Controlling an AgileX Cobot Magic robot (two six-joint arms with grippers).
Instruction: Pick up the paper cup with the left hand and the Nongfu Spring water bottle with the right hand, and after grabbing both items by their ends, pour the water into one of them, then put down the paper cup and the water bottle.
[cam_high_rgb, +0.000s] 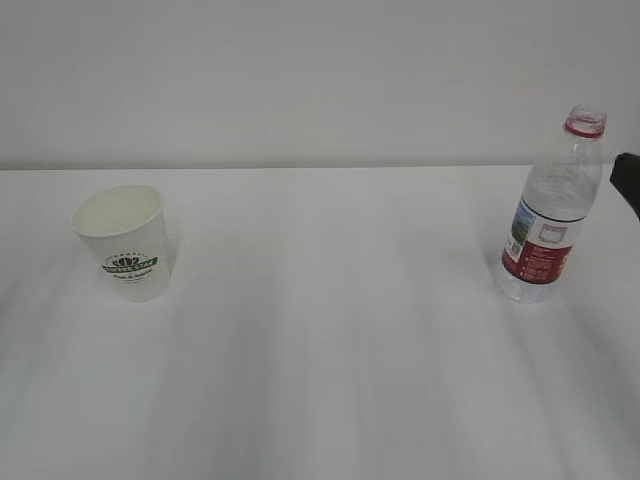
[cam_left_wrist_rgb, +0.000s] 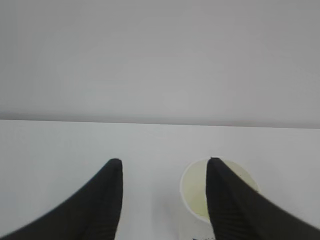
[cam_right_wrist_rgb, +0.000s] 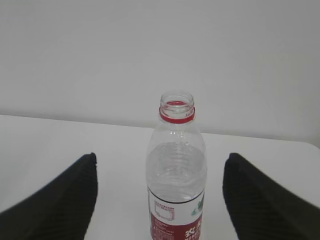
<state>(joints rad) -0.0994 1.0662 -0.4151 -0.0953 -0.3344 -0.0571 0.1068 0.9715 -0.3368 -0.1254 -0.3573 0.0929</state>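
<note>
The white paper cup (cam_high_rgb: 122, 240) with a green logo stands upright at the left of the table, with no gripper near it in the exterior view. In the left wrist view my left gripper (cam_left_wrist_rgb: 164, 160) is open and holds nothing. The cup's cream inside (cam_left_wrist_rgb: 194, 191) shows low down, partly behind the right finger (cam_left_wrist_rgb: 225, 200). The Nongfu Spring water bottle (cam_high_rgb: 550, 215) stands upright and uncapped at the right, with clear water (cam_right_wrist_rgb: 176, 172) in it. My right gripper (cam_right_wrist_rgb: 160, 155) is open, and the bottle (cam_right_wrist_rgb: 176, 200) stands centred between its fingers without touching them.
The white table (cam_high_rgb: 330, 340) runs back to a plain pale wall (cam_high_rgb: 300, 80). A black part of the right arm (cam_high_rgb: 628, 185) pokes in at the right edge, just right of the bottle. Bare tabletop lies between cup and bottle.
</note>
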